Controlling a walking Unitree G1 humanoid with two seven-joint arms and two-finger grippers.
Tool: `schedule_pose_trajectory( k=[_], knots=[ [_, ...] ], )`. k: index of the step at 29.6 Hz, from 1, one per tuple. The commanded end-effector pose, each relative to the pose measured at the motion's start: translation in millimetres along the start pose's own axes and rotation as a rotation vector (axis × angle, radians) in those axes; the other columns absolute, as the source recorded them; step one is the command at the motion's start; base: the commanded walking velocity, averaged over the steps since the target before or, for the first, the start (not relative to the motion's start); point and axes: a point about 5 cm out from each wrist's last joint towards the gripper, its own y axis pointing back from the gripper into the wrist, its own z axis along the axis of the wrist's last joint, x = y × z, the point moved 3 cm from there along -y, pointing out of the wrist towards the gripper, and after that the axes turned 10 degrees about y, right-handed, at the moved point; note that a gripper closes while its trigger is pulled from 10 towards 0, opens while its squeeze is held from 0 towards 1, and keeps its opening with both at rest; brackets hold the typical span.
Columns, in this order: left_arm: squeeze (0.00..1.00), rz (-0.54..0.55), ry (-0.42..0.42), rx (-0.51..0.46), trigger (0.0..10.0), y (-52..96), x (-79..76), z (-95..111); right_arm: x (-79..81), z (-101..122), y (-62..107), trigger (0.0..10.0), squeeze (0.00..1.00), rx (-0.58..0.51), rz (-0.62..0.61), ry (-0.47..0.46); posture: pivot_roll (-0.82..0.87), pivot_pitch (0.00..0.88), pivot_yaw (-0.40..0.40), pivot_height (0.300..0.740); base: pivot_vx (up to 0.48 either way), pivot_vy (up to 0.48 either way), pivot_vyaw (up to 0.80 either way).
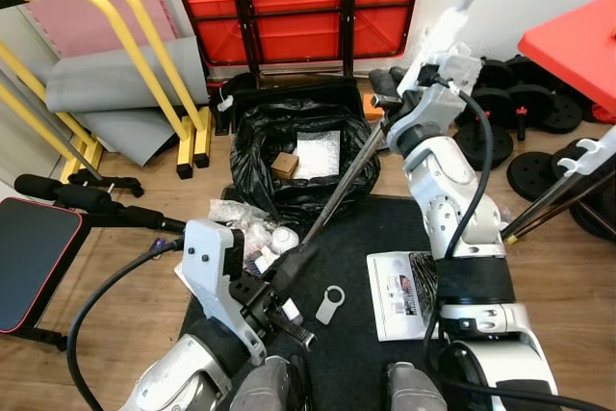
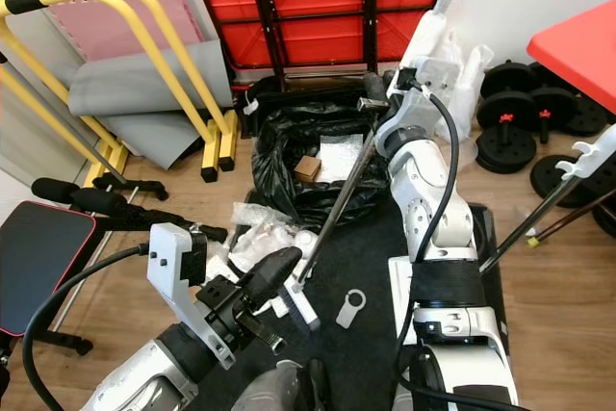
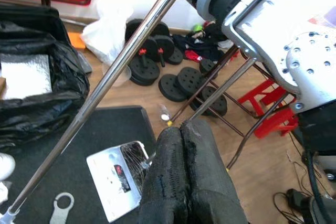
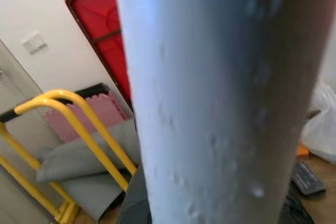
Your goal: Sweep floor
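A long metal broom handle (image 2: 337, 204) is held slanted across the scene, and the black trash bag (image 1: 289, 146) serves as the landmark here. The top of the handle is gripped by the right gripper (image 2: 383, 93) just beside the bag's right rim, with the fingers pinched around the pole; in the right wrist view the pale pole (image 4: 210, 98) sits right against the lens, which fits a close hold. From there the handle runs down past the bag's near edge to the broom head (image 2: 300, 297), which rests on the black mat (image 1: 385, 238) just in front of the bag. The left gripper (image 1: 289, 267) is placed near that low end, fingers pressed together with nothing between them, as the left wrist view shows (image 3: 184, 182). It appears to lie alongside the pole, probably to steady or steer it while the upper grip does the pushing.

A heap of crumpled white litter (image 1: 252, 228) lies touching the bag's near left side, likely the debris being gathered toward it. A small metal tag (image 1: 330, 303) and a white printed packet (image 1: 399, 295) lie on the mat farther from the bag. Inside the bag, a brown box (image 1: 284, 165) and a silvery sheet (image 1: 318, 153) are seen. The sweeping is judged to be under way, not finished.
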Motion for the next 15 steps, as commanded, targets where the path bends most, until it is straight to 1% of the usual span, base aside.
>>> schedule_pose_trajectory(
  k=[1,2,6,8,13,15],
  knots=[
    [0.00,-0.012,0.000,0.017,10.0,3.8,-2.3,-1,4.0,6,-0.8,10.0,0.00,-0.035,0.006,-0.005,0.01,0.342,0.086,0.740,0.000,0.000,0.00],
    [0.00,-0.012,0.009,0.015,10.0,5.0,-2.3,1,2.7,5,-1.3,10.0,0.00,-0.039,0.000,0.015,0.01,0.353,0.094,0.740,0.000,0.000,0.00],
    [0.00,-0.014,0.014,0.017,10.0,6.1,-3.5,1,0.3,4,-1.6,10.0,0.00,-0.042,-0.008,0.024,0.03,0.362,0.096,0.740,0.000,0.000,0.00],
    [0.00,-0.025,0.023,0.027,10.0,6.9,-5.6,1,-4.3,2,-2.4,10.0,0.00,-0.039,-0.025,0.032,0.03,0.363,0.097,0.740,0.000,0.000,0.00],
    [0.00,-0.030,0.027,0.032,10.0,7.6,-6.2,1,-8.3,0,-3.0,10.0,0.00,-0.039,-0.040,0.038,0.04,0.373,0.095,0.740,0.000,0.000,0.00],
    [0.00,-0.033,0.030,0.037,10.0,8.5,-6.2,1,-13.0,-2,-3.7,10.0,0.00,-0.034,-0.063,0.061,0.04,0.377,0.095,0.740,0.000,0.000,0.00]
  ],
)
